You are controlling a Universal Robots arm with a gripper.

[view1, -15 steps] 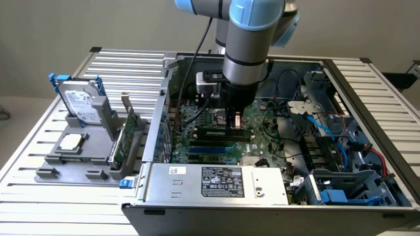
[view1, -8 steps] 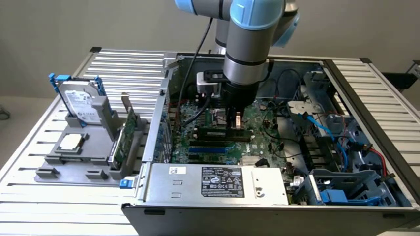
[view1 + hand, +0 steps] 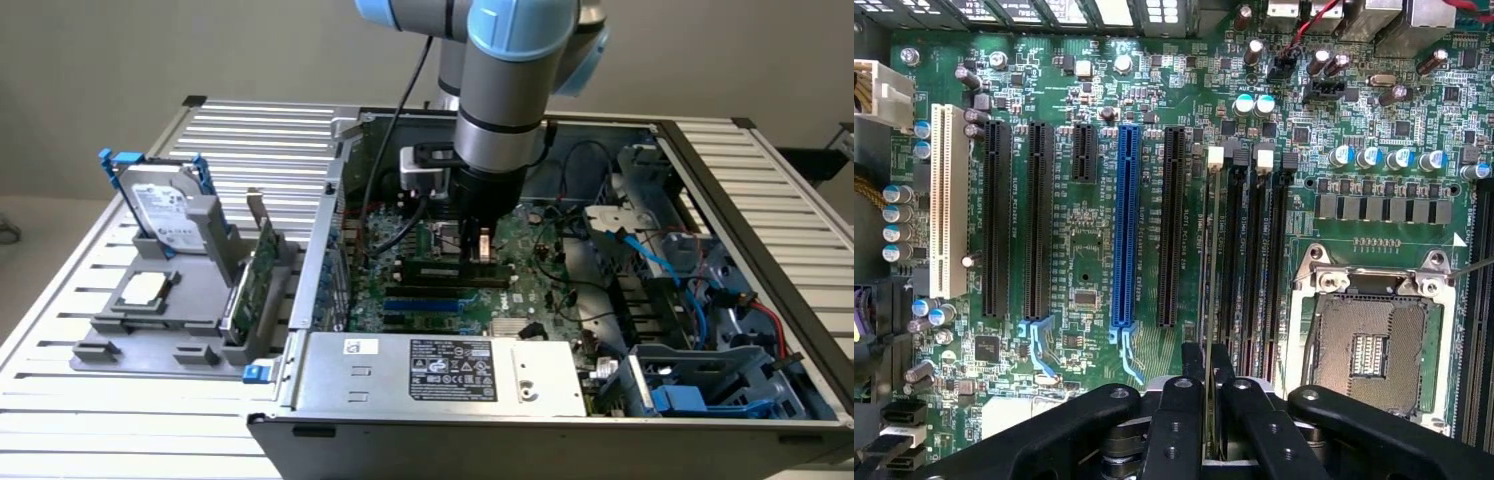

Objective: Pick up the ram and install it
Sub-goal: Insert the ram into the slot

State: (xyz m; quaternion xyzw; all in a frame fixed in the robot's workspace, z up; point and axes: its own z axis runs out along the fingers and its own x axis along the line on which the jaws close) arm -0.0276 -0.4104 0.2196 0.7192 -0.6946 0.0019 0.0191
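wall: plain pale grey-beige painted wall (image 3: 200, 50), across 12 o'clock
table: silver slatted aluminium table (image 3: 254, 130), from centre down to 6 o'clock
floor: pale smooth floor (image 3: 27, 250), at 9 o'clock
light: soft, even

Upright hard drive (image 3: 167, 212), expansion card (image 3: 250, 285), power supply (image 3: 441, 372), CPU socket (image 3: 1374, 345)

Your tool (image 3: 1207, 370) clamps the ram (image 3: 1206, 270) edge-on between both fingers (image 3: 1184, 400). The ram lies along the nearest of the black memory slots (image 3: 1256, 250) on the motherboard (image 3: 1084, 270), between the blue slot (image 3: 1124, 220) and the CPU socket (image 3: 1374, 340). Seating cannot be confirmed.
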